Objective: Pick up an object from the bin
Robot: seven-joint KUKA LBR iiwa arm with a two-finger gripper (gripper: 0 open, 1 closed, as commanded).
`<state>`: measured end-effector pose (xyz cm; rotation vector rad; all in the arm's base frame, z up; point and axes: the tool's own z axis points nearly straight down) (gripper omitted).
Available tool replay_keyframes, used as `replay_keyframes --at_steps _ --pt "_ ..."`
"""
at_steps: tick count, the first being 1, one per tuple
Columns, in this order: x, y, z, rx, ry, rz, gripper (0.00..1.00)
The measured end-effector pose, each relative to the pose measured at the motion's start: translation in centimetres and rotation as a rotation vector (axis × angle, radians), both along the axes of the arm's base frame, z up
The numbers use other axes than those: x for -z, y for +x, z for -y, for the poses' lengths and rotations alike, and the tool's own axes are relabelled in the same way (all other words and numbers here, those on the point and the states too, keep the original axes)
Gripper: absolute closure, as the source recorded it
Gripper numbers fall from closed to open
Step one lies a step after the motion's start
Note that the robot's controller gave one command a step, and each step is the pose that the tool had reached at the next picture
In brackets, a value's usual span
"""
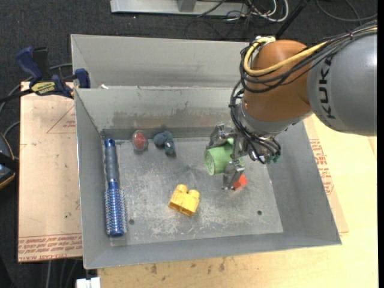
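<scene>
Green rounded thing (216, 159): lies on the floor of the bin (180, 227). Claw's fingers around it, one at its upper side, one at its lower right; grip width cannot be told. Small red piece (240, 183) lower right of it; yellow block (184, 199) lower left; blue hairbrush (113, 191) far left.

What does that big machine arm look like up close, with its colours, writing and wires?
The arm is a thick, rounded grey tube with "KUKA" on it in black letters. Its wrist wears a smooth orange cover, dome-shaped, with yellow and black cables looped round it. Under that sits the pincer, a small dark metal cluster with thin wires.
</scene>
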<state>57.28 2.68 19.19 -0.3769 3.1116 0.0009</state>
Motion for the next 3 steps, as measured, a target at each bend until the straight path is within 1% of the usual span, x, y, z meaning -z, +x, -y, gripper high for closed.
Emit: replay_keyframes --at_steps 1,2,3 --pt "2.4 0.8 -0.1 -0.069 -0.001 -0.007 1.0" --pt "-0.4 0.2 -0.5 -0.148 -0.001 -0.002 1.0" --pt "2.8 -1.2 0.4 -0.194 -0.001 -0.01 1.0"
